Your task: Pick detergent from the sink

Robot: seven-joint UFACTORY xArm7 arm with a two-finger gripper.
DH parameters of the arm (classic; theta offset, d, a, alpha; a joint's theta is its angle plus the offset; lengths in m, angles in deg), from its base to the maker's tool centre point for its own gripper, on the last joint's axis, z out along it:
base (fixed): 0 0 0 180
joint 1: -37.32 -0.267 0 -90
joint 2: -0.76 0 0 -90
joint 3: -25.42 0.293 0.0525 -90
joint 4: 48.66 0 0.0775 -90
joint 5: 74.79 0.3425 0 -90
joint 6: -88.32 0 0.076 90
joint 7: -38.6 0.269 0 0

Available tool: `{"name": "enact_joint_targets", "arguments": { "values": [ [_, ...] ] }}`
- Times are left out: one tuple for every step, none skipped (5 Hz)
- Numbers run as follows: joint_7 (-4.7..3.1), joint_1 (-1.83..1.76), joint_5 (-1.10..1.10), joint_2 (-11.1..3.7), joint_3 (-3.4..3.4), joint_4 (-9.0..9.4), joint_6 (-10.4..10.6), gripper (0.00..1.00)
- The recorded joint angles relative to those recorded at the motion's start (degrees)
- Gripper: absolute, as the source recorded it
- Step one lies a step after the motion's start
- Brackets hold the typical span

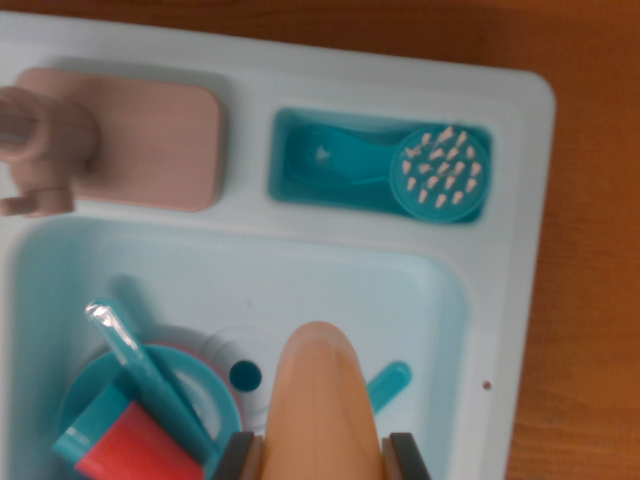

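The detergent bottle [320, 395] is a smooth orange-tan shape with a rounded top, rising from the bottom middle of the wrist view over the pale blue sink basin [330, 290]. My gripper [323, 458] is shut on it. One dark finger [240, 458] presses its left side and the other finger [410, 458] its right. The bottle's lower part is cut off by the frame edge, and I cannot tell whether it still touches the basin floor.
A teal plate [205, 385] with a red cup [135, 445] and a teal utensil [130, 345] lies in the basin's left. The drain [245, 377] and a teal handle [390, 383] flank the bottle. A pink faucet [45, 135] and a brush [440, 170] in its recess sit behind. Wooden tabletop [590, 300] surrounds the sink.
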Motion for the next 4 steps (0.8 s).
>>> {"name": "enact_joint_targets", "arguments": {
  "values": [
    [0.06,-0.01,-0.09,0.61,-0.02,-1.99,-2.59,1.00],
    [0.06,-0.01,-0.09,0.61,-0.02,-1.99,-2.59,1.00],
    [0.12,-0.03,-0.18,1.22,-0.03,-3.99,-5.20,1.00],
    [0.12,-0.03,-0.18,1.22,-0.03,-3.99,-5.20,1.00]
  ]
}}
